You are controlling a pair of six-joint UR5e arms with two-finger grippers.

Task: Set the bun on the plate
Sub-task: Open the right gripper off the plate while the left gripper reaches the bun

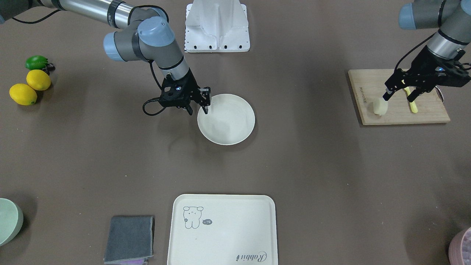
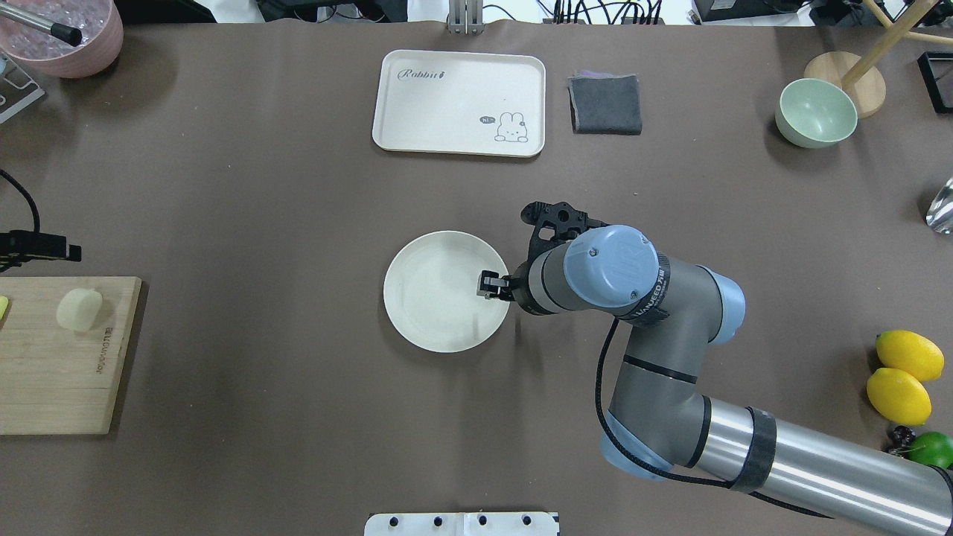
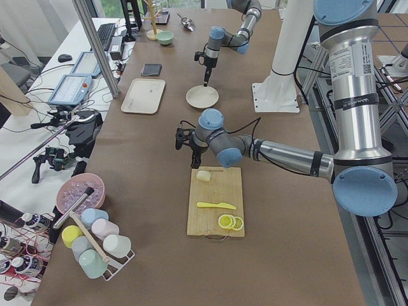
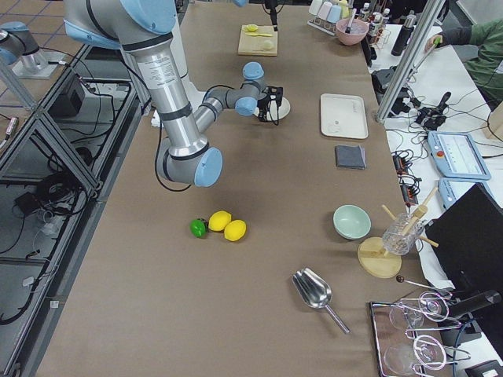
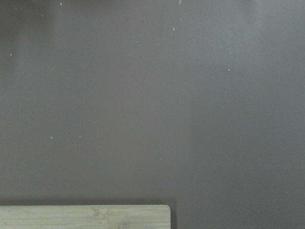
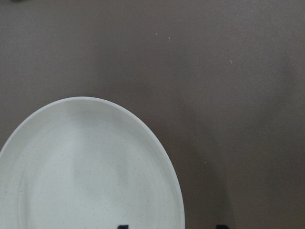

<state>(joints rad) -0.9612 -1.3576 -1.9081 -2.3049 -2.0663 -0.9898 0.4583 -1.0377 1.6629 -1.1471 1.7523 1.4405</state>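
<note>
The bun point(image 1: 381, 106) point(image 2: 80, 309) lies on a wooden cutting board point(image 1: 401, 114), near its far end. My left gripper point(image 1: 398, 98) hangs open and raised, with nothing between its fingers. In the overhead view it sits just beyond the board's far edge, apart from the bun. The left wrist view shows only bare table and a corner of the board point(image 5: 86, 217). The plate point(image 1: 226, 119) point(image 2: 439, 298) point(image 6: 86, 167) rests mid-table, bare. My right gripper point(image 1: 198, 111) stands open astride the plate's rim, with one finger point(image 2: 491, 286) over the plate and the other outside it.
A yellow knife point(image 1: 413, 105) and lemon slices point(image 3: 229, 222) share the board. A cream tray point(image 2: 459, 103) and grey cloth point(image 2: 604, 104) lie on the far side, beside a green bowl point(image 2: 815, 113). Two lemons point(image 2: 904, 376) and a lime point(image 2: 931, 449) sit by my right arm.
</note>
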